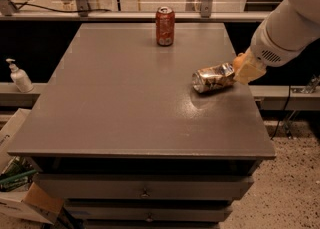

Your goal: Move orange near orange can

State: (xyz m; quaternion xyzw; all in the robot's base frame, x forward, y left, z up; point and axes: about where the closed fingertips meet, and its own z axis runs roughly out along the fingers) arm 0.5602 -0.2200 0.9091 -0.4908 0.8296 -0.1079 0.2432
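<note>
My pincer (248,71) hung low over the right edge of the worktop (125,103), just beside the right end of the orange can (213,78). The can lay on its side, crushed and dented, on the right half of the worktop. I could not tell whether the pincer touched it. At the pincer's left side, close against the can's end, a small orange patch showed, most likely the orange (239,61). Only a sliver of it was visible, and the pincer's pale body hid the rest. From this angle I could not tell whether the pincer was clenched on the fruit or released. My white arm (285,28) ran up to the right and was cut off by the top and right borders of the view. An upright red soda can (165,25) stood near the far edge of the worktop, well apart from the crushed can. Off to the left, past the worktop, a pump bottle (19,76) stood on a ledge. A cardboard box (22,200) at the lower left was partly cut off. Drawer fronts (145,188) showed dimly beneath the worktop.
</note>
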